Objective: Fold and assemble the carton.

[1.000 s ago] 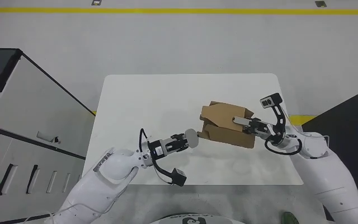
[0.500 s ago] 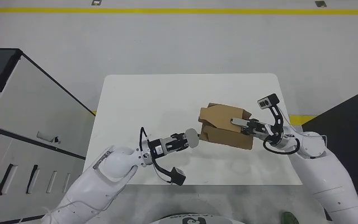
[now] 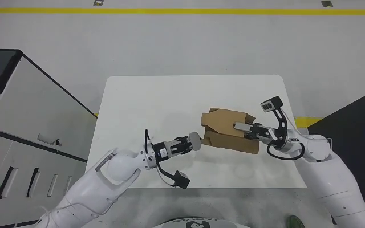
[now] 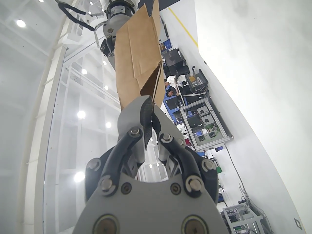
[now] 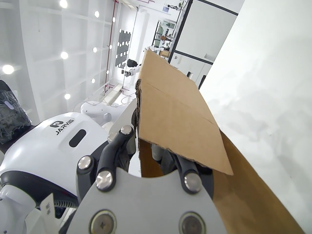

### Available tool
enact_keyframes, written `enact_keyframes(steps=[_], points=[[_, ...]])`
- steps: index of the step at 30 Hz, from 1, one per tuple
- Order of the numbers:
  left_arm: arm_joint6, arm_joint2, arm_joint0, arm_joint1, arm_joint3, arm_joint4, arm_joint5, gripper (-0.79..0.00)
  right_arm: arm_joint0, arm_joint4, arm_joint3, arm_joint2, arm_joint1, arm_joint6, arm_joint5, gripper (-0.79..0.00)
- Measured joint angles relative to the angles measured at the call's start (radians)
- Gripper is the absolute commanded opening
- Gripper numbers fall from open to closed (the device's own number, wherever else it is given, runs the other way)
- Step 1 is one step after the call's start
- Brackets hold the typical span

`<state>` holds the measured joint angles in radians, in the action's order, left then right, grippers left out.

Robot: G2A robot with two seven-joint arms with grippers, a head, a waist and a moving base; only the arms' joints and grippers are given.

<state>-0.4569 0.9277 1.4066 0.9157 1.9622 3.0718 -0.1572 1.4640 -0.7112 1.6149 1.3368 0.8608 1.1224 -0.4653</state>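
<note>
Holding carton (image 3: 227, 130) | left gripper (image 3: 197, 139) clamped on its corner | right gripper (image 3: 240, 126) clamped on its flap

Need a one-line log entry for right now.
carton: half-formed, over table | left claw: pinching carton flap edge | right claw: gripping carton wall

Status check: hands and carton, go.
Left hand shut on carton corner. Right hand shut on its opposite wall. Carton partly open, flaps loose, between them over the table.
</note>
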Motion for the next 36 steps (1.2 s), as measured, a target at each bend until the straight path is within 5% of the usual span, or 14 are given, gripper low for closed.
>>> enact_keyframes(steps=[13, 36], points=[[0.079, -0.036, -0.007, -0.032, 0.011, 0.0, 0.021, -0.785, 0.018, -0.021, 0.016, 0.003, 0.009, 0.045, -0.02, -0.785], [0.112, -0.038, 0.007, -0.04, 0.015, 0.0, 0.002, -0.785, 0.0, -0.031, -0.009, -0.019, 0.022, 0.141, 0.05, -0.785]])
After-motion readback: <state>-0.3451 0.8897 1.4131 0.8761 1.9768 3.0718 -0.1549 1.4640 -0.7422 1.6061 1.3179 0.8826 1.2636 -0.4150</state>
